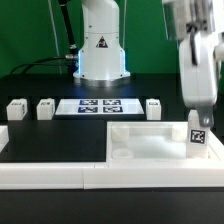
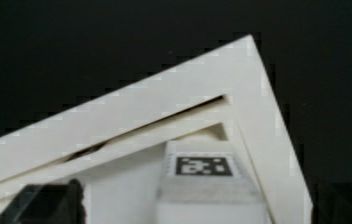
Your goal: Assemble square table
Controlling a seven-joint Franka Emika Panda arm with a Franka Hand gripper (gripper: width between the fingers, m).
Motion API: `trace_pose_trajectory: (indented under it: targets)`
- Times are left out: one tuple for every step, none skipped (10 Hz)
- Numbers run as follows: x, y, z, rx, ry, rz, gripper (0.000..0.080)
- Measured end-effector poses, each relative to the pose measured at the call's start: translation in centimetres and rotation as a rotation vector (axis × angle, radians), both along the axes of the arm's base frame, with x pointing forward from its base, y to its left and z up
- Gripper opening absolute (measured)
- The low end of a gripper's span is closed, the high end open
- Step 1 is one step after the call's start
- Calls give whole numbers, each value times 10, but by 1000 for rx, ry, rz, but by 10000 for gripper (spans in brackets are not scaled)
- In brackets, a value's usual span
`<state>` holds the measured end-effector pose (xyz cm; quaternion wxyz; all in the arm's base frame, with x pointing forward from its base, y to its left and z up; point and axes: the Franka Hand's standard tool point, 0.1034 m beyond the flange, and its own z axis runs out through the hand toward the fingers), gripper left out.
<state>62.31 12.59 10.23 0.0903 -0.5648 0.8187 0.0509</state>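
Three spare legs are waiting along the far side of the desk [image 1: 40,140], kept clear of the work: the left leg [image 1: 15,110], the second leg [image 1: 45,108] just beside it and, past the marker board [image 1: 97,106], the third leg [image 1: 153,106]. The slab [image 1: 150,126] is sitting near right, seemingly against the wall [image 1: 60,176], which is probably bracing it against pushing and twisting. At its right near corner the fourth leg [image 1: 197,136] is standing upright, directly under the end effector [image 1: 196,112]. In the wrist view dark fingers [image 2: 45,203] are flanking this leg, yet they are standing apart, not clamping it. Judging by the pose, it is already standing in a corner socket
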Motion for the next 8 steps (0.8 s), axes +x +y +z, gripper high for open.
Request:
trace_pose_trajectory:
  targets:
    - [-2,4,18,15,3,20,649]
    - [-1,8,29,23,-4,25,649]
    - [-1,10,32,26,-6,29,649]
    - [-2,9,28,23,-2,30,649]
    - [-2,9,27,22,-1,30,649]
    - [-2,9,27,22,-1,30,649]
    - [-2,9,26,22,0,31,649]
    - [-2,9,26,22,0,31,649]
